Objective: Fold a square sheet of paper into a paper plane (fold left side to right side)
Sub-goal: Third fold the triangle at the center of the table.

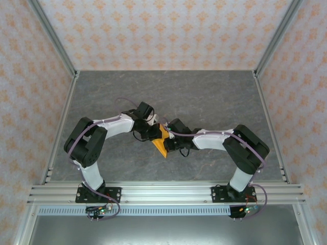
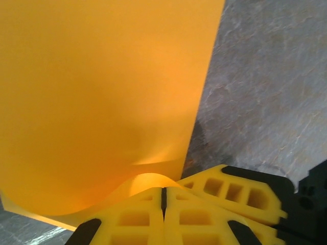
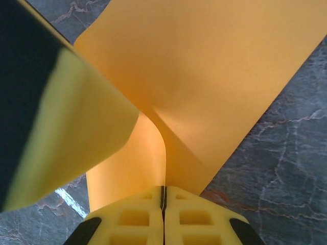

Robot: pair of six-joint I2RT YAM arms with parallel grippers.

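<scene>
The left fingers (image 2: 127, 206) and right fingers (image 3: 133, 206) each pinched the orange paper sheet (image 1: 161, 140) tight from opposite sides, above the surface (image 1: 204, 97) — probably steadying it for creasing.

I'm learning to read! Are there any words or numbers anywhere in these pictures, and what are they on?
No text can be read here.
The paper is plain orange, with no print.
The wallpaper has only a flower-like pattern, no letters.
The small boards below the arm bases are too small to read.
</scene>
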